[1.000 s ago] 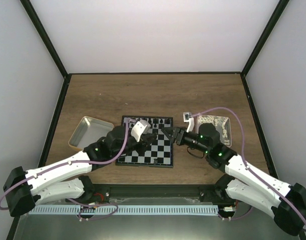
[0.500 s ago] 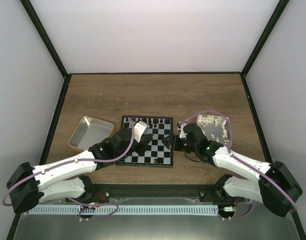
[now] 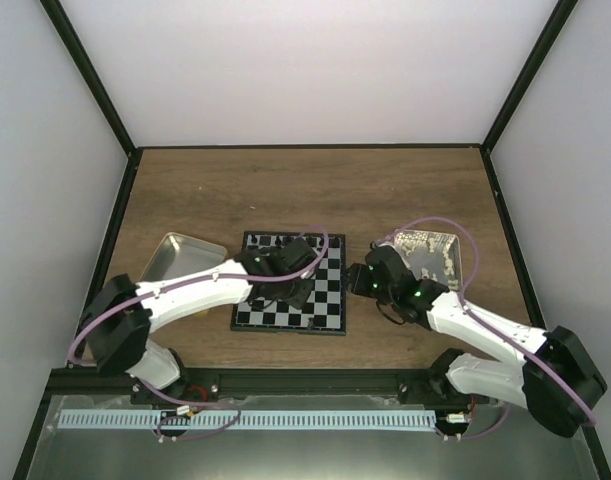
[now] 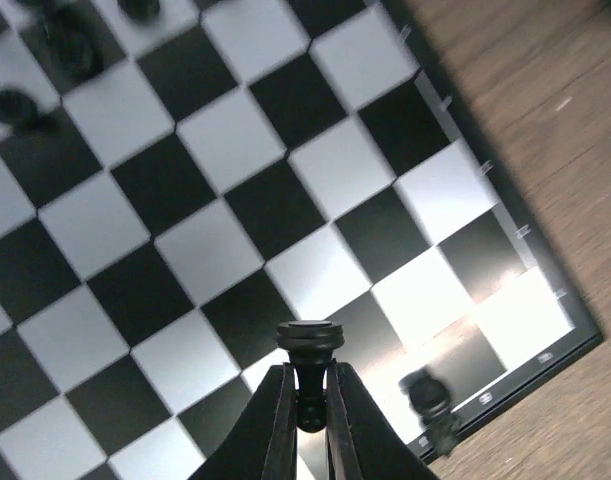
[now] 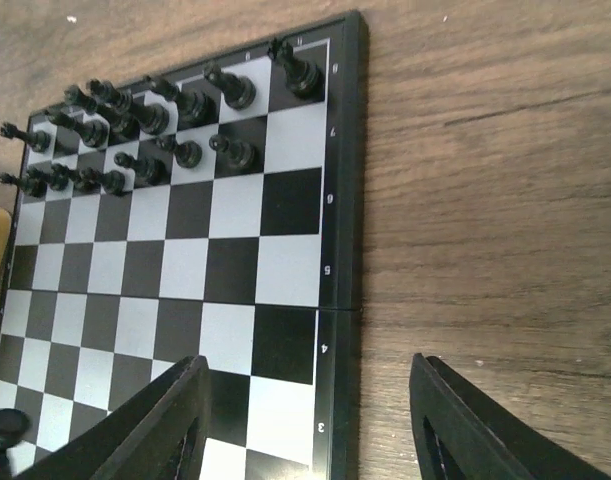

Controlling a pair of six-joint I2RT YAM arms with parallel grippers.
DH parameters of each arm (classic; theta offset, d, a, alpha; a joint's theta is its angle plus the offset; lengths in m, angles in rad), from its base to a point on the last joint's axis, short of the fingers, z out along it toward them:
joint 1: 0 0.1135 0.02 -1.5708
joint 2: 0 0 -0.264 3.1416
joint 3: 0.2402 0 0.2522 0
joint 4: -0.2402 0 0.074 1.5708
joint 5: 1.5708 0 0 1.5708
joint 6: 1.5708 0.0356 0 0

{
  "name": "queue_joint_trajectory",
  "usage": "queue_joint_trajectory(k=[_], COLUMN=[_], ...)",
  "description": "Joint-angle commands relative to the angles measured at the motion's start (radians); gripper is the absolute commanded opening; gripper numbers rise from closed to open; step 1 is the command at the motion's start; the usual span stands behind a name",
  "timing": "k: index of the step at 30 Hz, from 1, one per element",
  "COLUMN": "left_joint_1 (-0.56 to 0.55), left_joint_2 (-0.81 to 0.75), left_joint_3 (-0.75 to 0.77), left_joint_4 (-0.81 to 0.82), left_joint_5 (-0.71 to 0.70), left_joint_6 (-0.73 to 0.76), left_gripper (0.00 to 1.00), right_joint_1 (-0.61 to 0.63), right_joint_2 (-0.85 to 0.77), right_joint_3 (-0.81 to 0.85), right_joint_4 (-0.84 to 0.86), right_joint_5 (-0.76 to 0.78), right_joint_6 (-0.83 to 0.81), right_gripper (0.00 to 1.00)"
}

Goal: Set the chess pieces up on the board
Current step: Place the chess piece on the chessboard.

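The board (image 3: 325,308) lies at mid-table, with black chess pieces (image 3: 285,241) lined along its far edge. In the right wrist view they fill two rows (image 5: 145,115) at one end of the board (image 5: 235,270). My left gripper (image 3: 297,290) hangs over the board's middle. Seen from the left wrist, it (image 4: 307,385) is shut on a black pawn (image 4: 308,340) held just above the squares (image 4: 215,150). Another piece (image 4: 425,392) stands near the board's border. My right gripper (image 3: 355,281) is open and holds nothing; it (image 5: 310,430) straddles the board's right edge.
A yellow-rimmed metal tray (image 3: 170,262) sits left of the board. A second tray (image 3: 430,252) with light pieces in it sits at the right, behind my right arm. Dark frame posts and white walls close the table in.
My left arm has swung in and turned, lowering its gripper over the board's middle. My right gripper has drawn back from over the board to its right edge.
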Motion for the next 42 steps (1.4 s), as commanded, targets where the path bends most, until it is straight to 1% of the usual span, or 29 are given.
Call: queue_joint_trajectory(k=[1,5,8,15,21,24,30,32,34,36,39,42], left_joint_1=[0.013,0.038,0.07,0.088,0.094,0.096,0.098,0.097,0.099,0.101,0.106,0.109], left_joint_2=[0.096,0.168,0.223,0.311,0.352,0.367,0.401,0.409,0.415,0.418,0.409,0.401], left_joint_3=[0.109,0.184,0.201,0.245,0.303,0.3,0.312,0.318,0.325,0.332,0.346,0.355], left_joint_4=[-0.346,-0.466,-0.531,-0.6,-0.648,-0.647,-0.645,-0.645,-0.645,-0.649,-0.65,-0.648], left_joint_5=[-0.016,0.017,0.026,0.077,0.074,0.088,0.101,0.1,0.094,0.082,0.085,0.088], left_joint_6=[0.016,0.054,0.072,0.106,0.112,0.114,0.12,0.12,0.117,0.111,0.111,0.113], left_gripper=[0.05,0.06,0.06,0.07,0.09,0.11,0.12,0.15,0.21,0.24,0.24,0.18], right_joint_1=[-0.006,-0.006,-0.006,-0.006,-0.005,-0.005,-0.006,-0.006,-0.006,-0.006,-0.006,-0.005], right_joint_2=[-0.063,-0.121,-0.188,-0.298,-0.307,-0.302,-0.3,-0.3,-0.299,-0.297,-0.297,-0.294], right_joint_3=[-0.007,-0.044,-0.063,-0.096,-0.124,-0.135,-0.145,-0.147,-0.15,-0.153,-0.159,-0.167], right_joint_4=[-0.017,-0.014,-0.017,-0.016,0.009,0.026,0.038,0.045,0.053,0.055,0.062,0.073], right_joint_5=[0.092,0.105,0.118,0.165,0.143,0.125,0.11,0.101,0.092,0.086,0.079,0.075], right_joint_6=[0.014,0.018,0.011,-0.024,-0.025,-0.025,-0.03,-0.029,-0.026,-0.022,-0.018,-0.016], right_gripper=[0.57,0.57,0.59,0.6,0.6,0.6,0.6,0.6,0.6,0.6,0.61,0.61])
